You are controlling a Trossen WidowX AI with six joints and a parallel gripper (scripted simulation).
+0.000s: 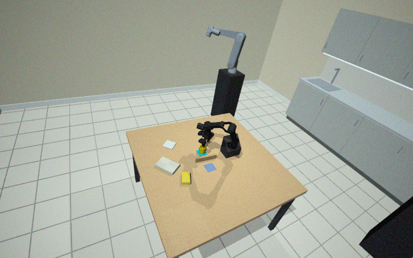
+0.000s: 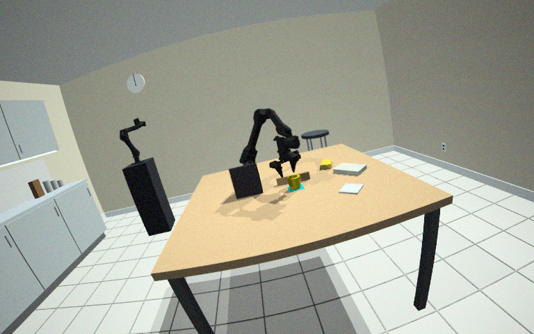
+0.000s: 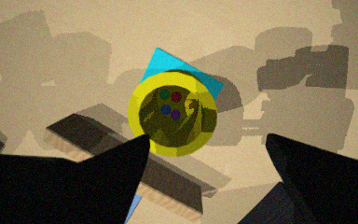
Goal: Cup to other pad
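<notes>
- Yellow cup [image 3: 172, 113]: stands upright on the cyan pad [image 3: 184, 70], directly below and just ahead of the end effector [image 3: 207, 151]. In the wrist view nothing touches it. Its round rim reads as level, which suits a load that must not tip.
- Marbles [image 3: 170, 103]: four small balls, green, red, blue and purple, lie clustered on the cup floor. None is visible outside the cup.
- End effector: fingers spread wide, one dark fingertip [image 3: 132, 151] to the left of the cup and the other well off to the right, holding nothing. In the exterior view it hangs above the cup [image 2: 293, 181], apart from the rim. Judged: the cup is released, and what remains is to draw clear without brushing the rim.
- Cyan pad: mostly hidden under the cup, with its corners showing on the far side. Judged to be the destination pad, since the cup rests there unheld.
- Blue pad [image 1: 209, 166]: lies on the tabletop [image 1: 249, 182] beyond the wooden bar [image 1: 205, 157], on the side away from the cup, bare. Judged to be the starting pad.
- Wooden bar: lies flat between the two pads, close under the left fingertip, a low barrier that a carried cup would have to clear.
- Bystanders: yellow block [image 1: 185, 177], white slab [image 1: 166, 165] and white tile [image 1: 169, 144], all well apart from the end effector.
</notes>
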